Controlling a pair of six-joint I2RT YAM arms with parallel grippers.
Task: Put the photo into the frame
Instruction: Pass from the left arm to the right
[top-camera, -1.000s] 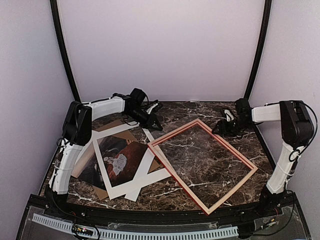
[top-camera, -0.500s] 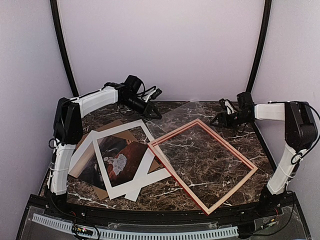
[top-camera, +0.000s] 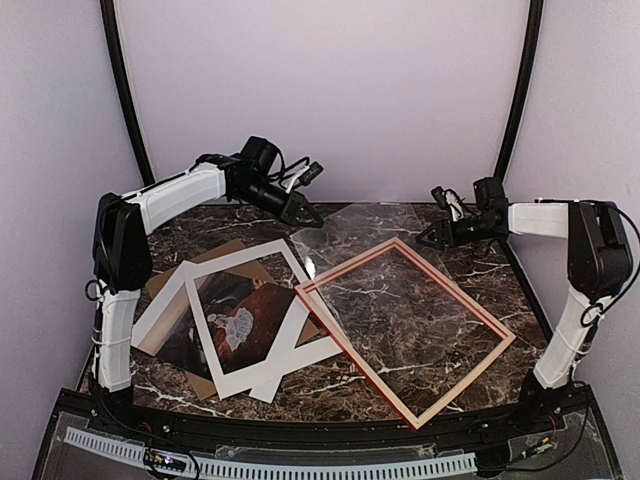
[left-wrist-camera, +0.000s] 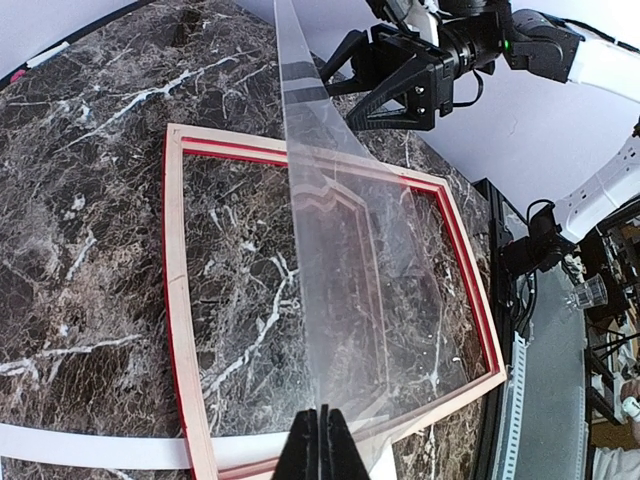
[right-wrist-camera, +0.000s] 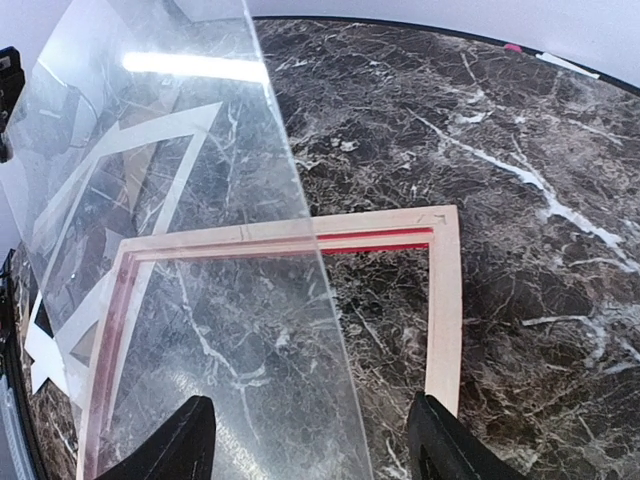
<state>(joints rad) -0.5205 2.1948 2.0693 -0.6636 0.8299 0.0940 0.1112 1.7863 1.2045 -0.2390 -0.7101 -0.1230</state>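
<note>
Clear pane (top-camera: 370, 222), pinched tight in the left claw (left-wrist-camera: 320, 440) above the red frame (top-camera: 460, 293) on the counter (top-camera: 505, 285), wants steady, level carrying aside (the right claw (right-wrist-camera: 320, 450) gapes wide astride its edge), since the photo (top-camera: 245, 320) lies leftward under a white mat (top-camera: 296, 325).

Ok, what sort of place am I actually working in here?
Most likely a robot test booth in a lab, not a home: a dark brown marble-patterned tabletop boxed in by plain pale lilac walls, with black curved poles rising at the back corners.
</note>
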